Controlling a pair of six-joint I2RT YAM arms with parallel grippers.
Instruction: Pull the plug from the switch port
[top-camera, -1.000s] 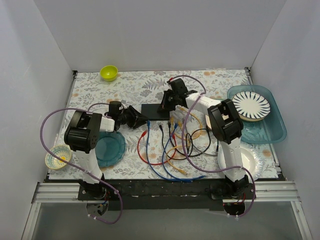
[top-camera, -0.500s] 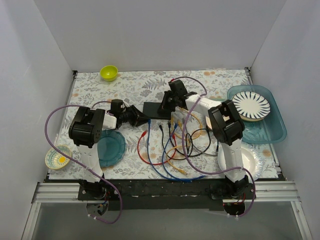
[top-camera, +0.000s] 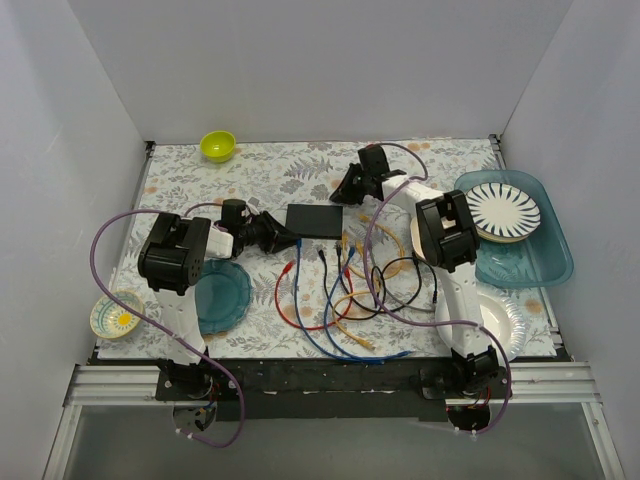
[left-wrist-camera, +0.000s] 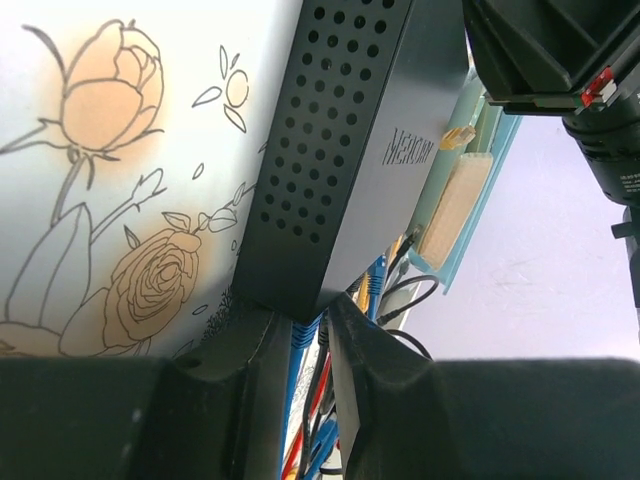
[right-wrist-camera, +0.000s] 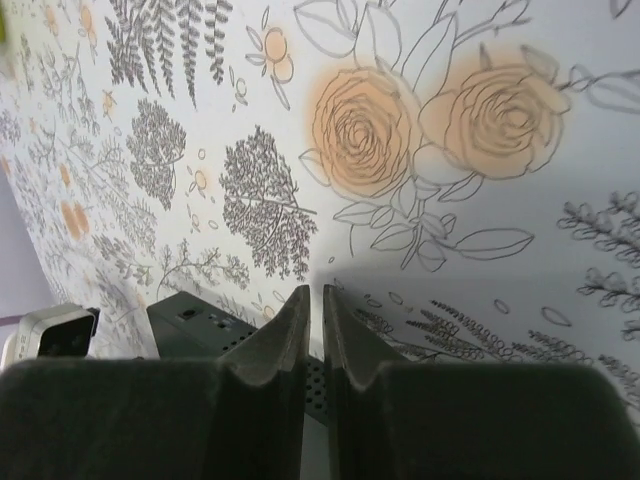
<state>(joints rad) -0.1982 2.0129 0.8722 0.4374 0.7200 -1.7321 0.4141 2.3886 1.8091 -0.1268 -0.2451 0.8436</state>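
The switch (top-camera: 313, 220) is a flat black box in the middle of the table. It fills the upper middle of the left wrist view (left-wrist-camera: 350, 150), and its far end shows in the right wrist view (right-wrist-camera: 190, 320). Several coloured cables (top-camera: 345, 300) lie in front of its near edge. My left gripper (top-camera: 288, 240) is at its near-left corner. There its fingers (left-wrist-camera: 235, 400) stand close on either side of a blue plug (left-wrist-camera: 305, 335) seated in the end port. My right gripper (top-camera: 343, 192) hovers behind the switch's far-right corner. It is shut and empty (right-wrist-camera: 315, 290).
A yellow-green bowl (top-camera: 217, 146) stands at the back left. A teal plate (top-camera: 220, 296) and a small patterned bowl (top-camera: 116, 313) lie at the near left. A blue tray (top-camera: 545, 255) holds a striped plate at the right. A white plate (top-camera: 495, 320) lies below it.
My right gripper has come off the switch's top and moved back and to the right. The switch shifted slightly and lies square again. The left gripper stays at the near-left corner.
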